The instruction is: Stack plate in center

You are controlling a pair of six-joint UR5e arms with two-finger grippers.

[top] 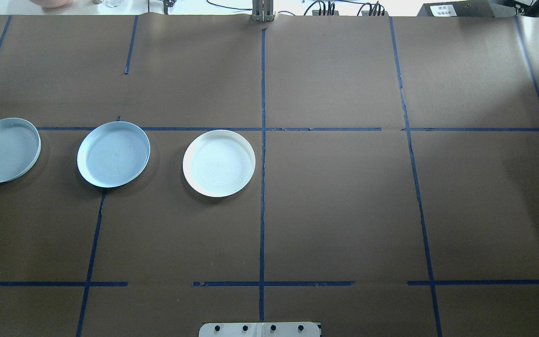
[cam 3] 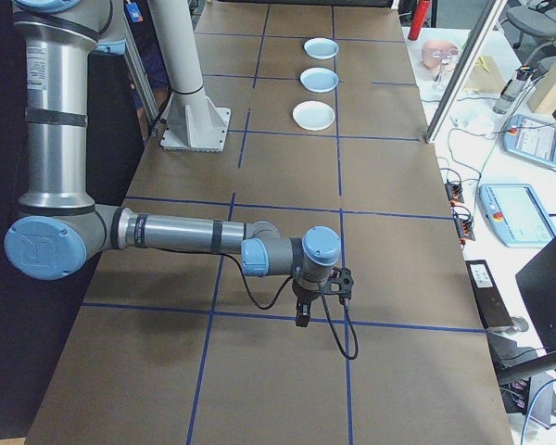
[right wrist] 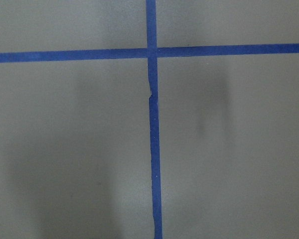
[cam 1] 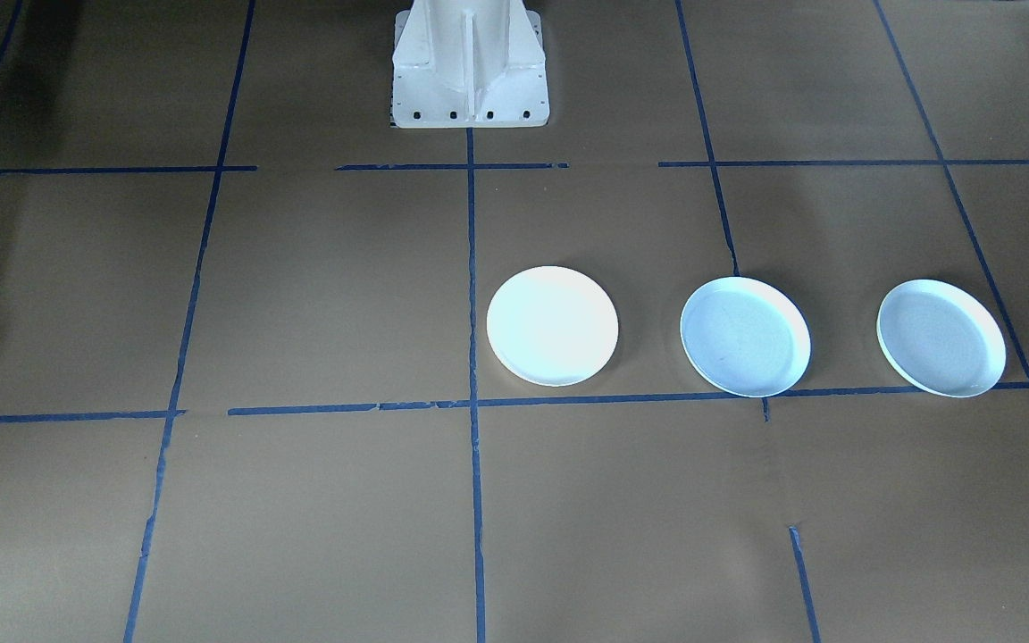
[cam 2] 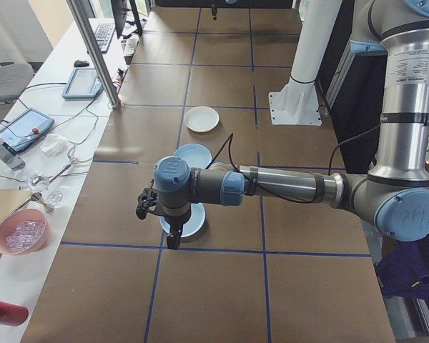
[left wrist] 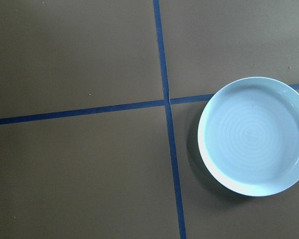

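Note:
Three plates lie in a row on the brown table. A white plate (top: 219, 163) (cam 1: 552, 326) sits just beside the centre tape line. Two pale blue plates (top: 113, 154) (top: 3, 150) lie further out on my left side. The left gripper (cam 2: 173, 241) hangs above the outermost blue plate (cam 2: 189, 221), which shows in the left wrist view (left wrist: 254, 135). Over bare table on the far right side hangs the right gripper (cam 3: 302, 318), far from the plates. Both grippers show only in side views, so I cannot tell if they are open or shut.
The robot base (cam 1: 468, 62) stands at the table's middle rear. Blue tape lines (top: 262, 187) divide the brown surface into squares. Along the far edge runs a bench with tablets (cam 2: 82, 82), a pink bowl (cam 2: 21, 236) and a metal post (cam 2: 93, 50).

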